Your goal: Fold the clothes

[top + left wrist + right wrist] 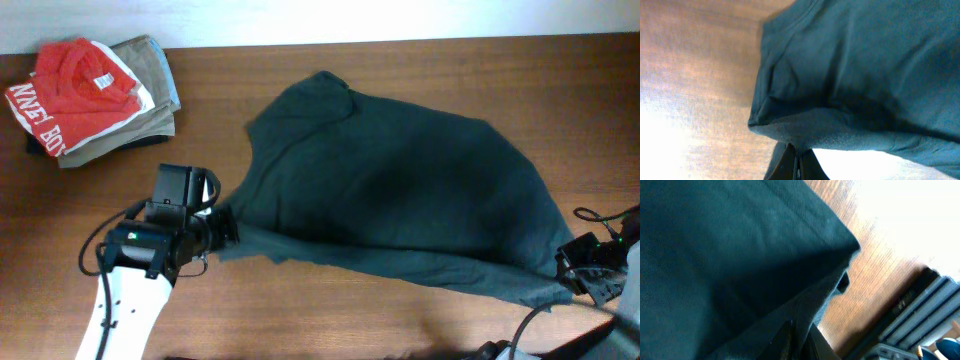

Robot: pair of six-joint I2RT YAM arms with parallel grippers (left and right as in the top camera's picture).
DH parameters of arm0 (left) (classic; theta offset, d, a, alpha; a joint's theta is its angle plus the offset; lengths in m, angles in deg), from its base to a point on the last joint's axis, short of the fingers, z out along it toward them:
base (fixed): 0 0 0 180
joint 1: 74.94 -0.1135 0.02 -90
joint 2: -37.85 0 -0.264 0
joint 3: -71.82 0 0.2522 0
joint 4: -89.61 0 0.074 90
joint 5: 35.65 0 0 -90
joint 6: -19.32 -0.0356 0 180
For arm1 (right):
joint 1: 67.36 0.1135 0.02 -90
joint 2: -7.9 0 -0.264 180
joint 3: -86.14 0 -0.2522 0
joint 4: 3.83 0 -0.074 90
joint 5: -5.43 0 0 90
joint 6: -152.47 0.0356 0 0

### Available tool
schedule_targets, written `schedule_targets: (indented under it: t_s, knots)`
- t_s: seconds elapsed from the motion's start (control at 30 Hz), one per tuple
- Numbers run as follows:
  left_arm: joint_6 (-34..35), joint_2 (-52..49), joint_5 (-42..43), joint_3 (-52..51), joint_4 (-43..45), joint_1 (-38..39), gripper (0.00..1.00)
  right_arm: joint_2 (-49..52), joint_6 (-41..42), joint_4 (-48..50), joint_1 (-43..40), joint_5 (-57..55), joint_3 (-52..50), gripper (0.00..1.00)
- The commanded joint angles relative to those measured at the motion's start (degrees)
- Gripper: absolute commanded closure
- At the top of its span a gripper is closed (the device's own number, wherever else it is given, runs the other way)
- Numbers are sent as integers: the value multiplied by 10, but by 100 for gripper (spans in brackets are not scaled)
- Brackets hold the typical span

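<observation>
Wooden desk (420, 325) carries a soft, limp T-shirt (400, 190); left pincer (228, 228) and right pincer (566, 268) each pinch its near hem, likely the surest hold.

Overhead evenly lit; wrist views soft, with blown-out glare (on the table (670, 140)).

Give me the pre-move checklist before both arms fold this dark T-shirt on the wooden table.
1. Left fingers shut on the soft dark green-black T-shirt at its edge: ok.
2. Right fingers gripping the opposite corner: ok.
3. Near hem lying smooth: not ok, rumpled.
4. Folded red shirt and folded khaki garment apart from the T-shirt: ok.
</observation>
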Motion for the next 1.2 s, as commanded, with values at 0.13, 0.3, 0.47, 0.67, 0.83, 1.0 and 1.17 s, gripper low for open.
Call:
schedule_targets:
  t_s: [0.13,0.3,0.47,0.67,0.83,1.0,1.17]
  knots:
    - [-24,0,-30,69,59,1,99,-108,7,-5,3,16,12,88]
    - [-24,-8,-52,69,113,1,99,-119,33,19,3,16,12,96]
    - [-24,-49,-53,69,136,1,99,-119,54,48,3,34,13,87]
    - [-24,-106,-49,69,135,1,99,-119,45,43,3,35,13,80]
    - [-24,-113,-49,69,136,1,99,-114,22,41,3,33,11,61]
    - [-24,-114,-49,69,135,1,99,-81,16,18,3,16,-16,61]
    - [-24,-114,-49,69,135,1,99,-34,15,26,3,17,-76,62]
